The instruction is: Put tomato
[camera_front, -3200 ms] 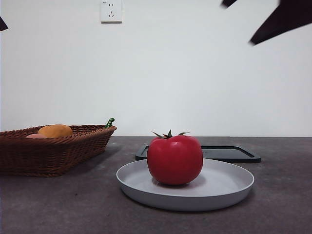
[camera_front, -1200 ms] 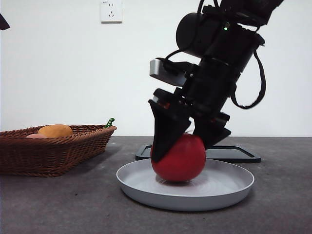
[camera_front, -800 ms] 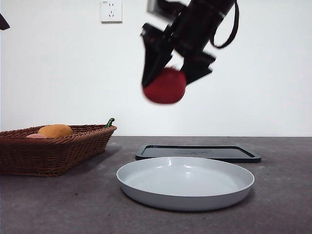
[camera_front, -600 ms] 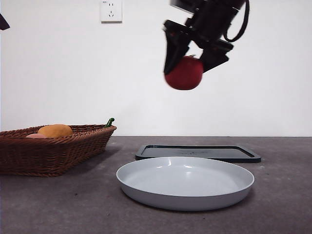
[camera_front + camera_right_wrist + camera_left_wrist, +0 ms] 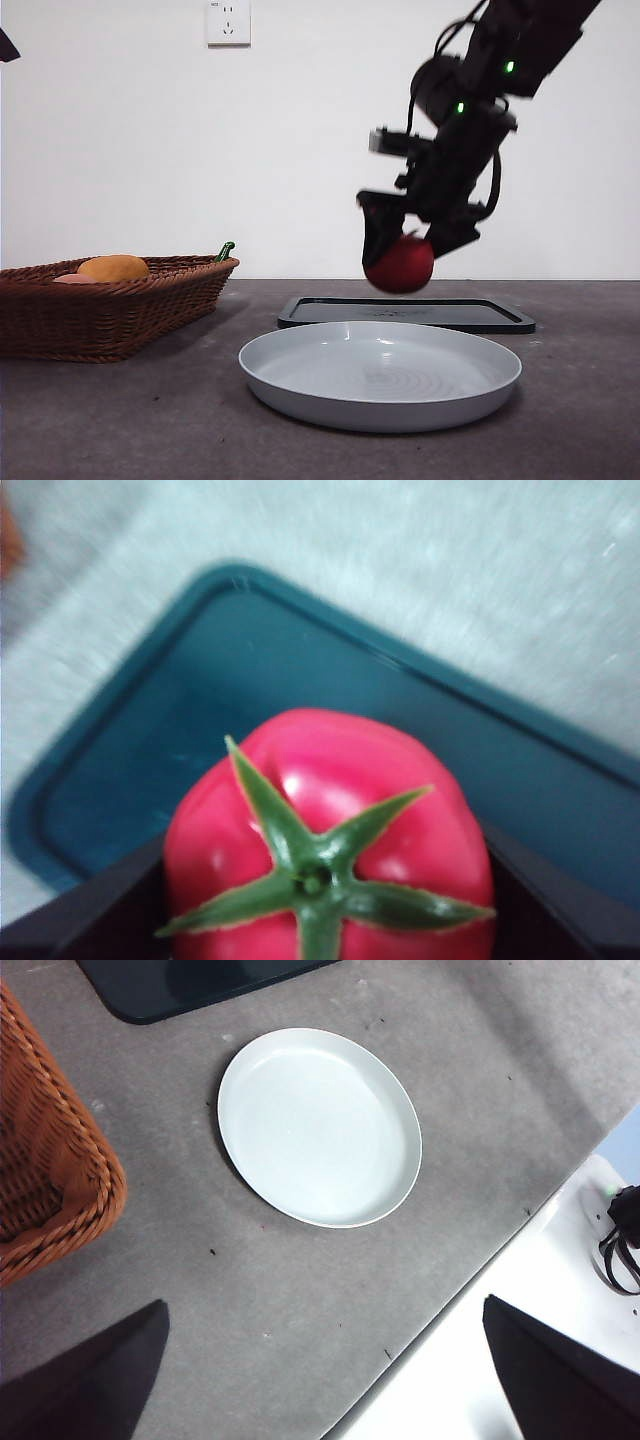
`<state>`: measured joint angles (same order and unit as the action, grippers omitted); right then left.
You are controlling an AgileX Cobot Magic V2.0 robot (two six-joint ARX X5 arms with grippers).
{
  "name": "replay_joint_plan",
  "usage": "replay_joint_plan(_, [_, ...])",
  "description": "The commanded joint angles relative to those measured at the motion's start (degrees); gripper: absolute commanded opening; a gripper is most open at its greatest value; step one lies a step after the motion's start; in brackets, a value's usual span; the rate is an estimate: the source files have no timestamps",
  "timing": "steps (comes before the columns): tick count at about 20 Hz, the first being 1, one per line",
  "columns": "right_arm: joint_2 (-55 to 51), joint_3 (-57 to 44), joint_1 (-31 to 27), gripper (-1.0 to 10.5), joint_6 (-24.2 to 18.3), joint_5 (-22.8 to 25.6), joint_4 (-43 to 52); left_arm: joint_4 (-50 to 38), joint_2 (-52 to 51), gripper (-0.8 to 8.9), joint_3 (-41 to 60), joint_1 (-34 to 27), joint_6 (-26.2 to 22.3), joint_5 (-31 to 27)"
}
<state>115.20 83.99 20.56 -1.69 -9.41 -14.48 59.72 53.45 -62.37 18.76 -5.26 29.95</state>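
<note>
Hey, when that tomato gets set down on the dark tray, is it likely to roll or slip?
The tomato, held in the right gripper above the dark tray, looks round, so it may roll a little once released. Its skin shines in the right wrist view, so it is probably smooth and somewhat slippery. The tray's raised rim would likely stop it.

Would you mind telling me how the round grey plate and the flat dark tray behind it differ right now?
The round grey plate is pale and circular; the flat dark rectangular tray is blackish with rounded corners. The plate lies nearer the front camera, the tray behind it. The right pincer holds the glossy red tomato just above the tray, not above the plate. Both are shallow, rimmed, and have nothing resting in them.
</note>
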Motion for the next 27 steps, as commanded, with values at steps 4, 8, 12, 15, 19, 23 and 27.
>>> replay_joint_plan(4, [4.50, 1.33, -0.13, 2.6, -0.26, -0.17, 1.95, -0.11, 0.31, 4.99, -1.11, 0.11, -0.68, 0.13])
replay_joint_plan(8, [4.76, 1.33, -0.11, 2.7, -0.24, -1.11, 0.90, -0.09, 0.31, 4.99, -1.11, 0.11, -0.68, 0.13])
replay_joint_plan(12, [4.68, 1.33, -0.11, 4.4, -0.22, -2.73, 0.70, -0.04, 0.31, 4.99, -1.11, 0.11, -0.68, 0.13])
replay_joint_plan(15, [4.57, 2.10, -0.07, 5.0, 0.39, -3.19, 0.13, 0.11, 0.31, 4.99, -1.11, 0.11, -0.68, 0.11])
replay_joint_plan(19, [3.69, 5.64, -0.07, 5.0, 1.22, -3.19, -5.44, 0.50, 0.31, 4.99, -1.11, 0.11, -0.70, 0.13])
replay_joint_plan(23, [-2.12, 6.69, -0.09, 5.0, 1.14, -3.19, -10.75, 0.48, 0.31, 4.99, -1.11, 0.11, -0.74, 0.11])
replay_joint_plan(27, [-12.98, 6.69, -0.07, 5.0, 1.07, -3.26, -15.96, 0.50, 0.31, 4.99, -1.11, 0.11, -0.74, 0.11])
